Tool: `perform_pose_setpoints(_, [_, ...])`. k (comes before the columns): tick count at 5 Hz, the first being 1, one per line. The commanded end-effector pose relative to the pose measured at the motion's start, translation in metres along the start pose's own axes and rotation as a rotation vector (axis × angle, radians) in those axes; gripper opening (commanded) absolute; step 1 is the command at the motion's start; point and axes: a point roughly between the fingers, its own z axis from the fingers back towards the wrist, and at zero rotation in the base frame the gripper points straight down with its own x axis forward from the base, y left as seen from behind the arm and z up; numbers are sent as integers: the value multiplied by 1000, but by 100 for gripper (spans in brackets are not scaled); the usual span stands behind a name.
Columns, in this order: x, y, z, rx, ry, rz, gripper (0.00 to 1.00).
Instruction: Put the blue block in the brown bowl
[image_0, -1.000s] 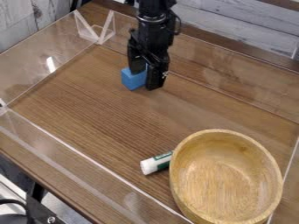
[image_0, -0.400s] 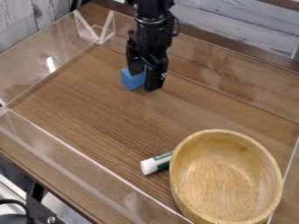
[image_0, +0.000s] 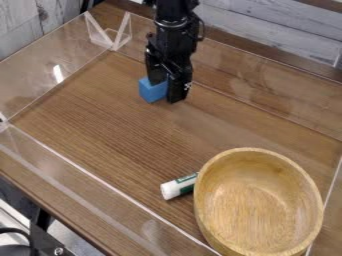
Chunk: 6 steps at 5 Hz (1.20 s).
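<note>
The blue block (image_0: 152, 91) lies on the wooden table (image_0: 127, 140), toward the far side. The black gripper (image_0: 167, 88), its jaws open, is lowered at the block and partly overlaps it in this view (whether the fingers touch it cannot be told). The brown bowl (image_0: 258, 202), with a thick rim, occupies the near right corner, well apart from the block. A white-and-green tube (image_0: 179, 186) lies just beside the bowl, on its left. Transparent edging (image_0: 83, 212) borders the table.

Probably a lab: a black robot arm (image_0: 175, 22) over a wooden tabletop (image_0: 127, 135) with clear side panels (image_0: 80, 178).
</note>
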Motion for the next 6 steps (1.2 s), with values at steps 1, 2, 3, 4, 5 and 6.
perform_pose_setpoints(1, [0, 7, 0, 8, -25, 5, 100])
perform_pose_setpoints(2, [0, 9, -5, 5, -31, 2, 100])
perform_pose_setpoints(3, [-1, 11, -11, 2, -36, 0, 100])
perform_pose_setpoints(4, [-1, 12, -17, -2, -43, -1, 100])
perform_pose_setpoints(5, [-2, 13, -22, -7, -49, -3, 100])
perform_pose_setpoints(6, [-2, 15, -28, -11, -55, -8, 100])
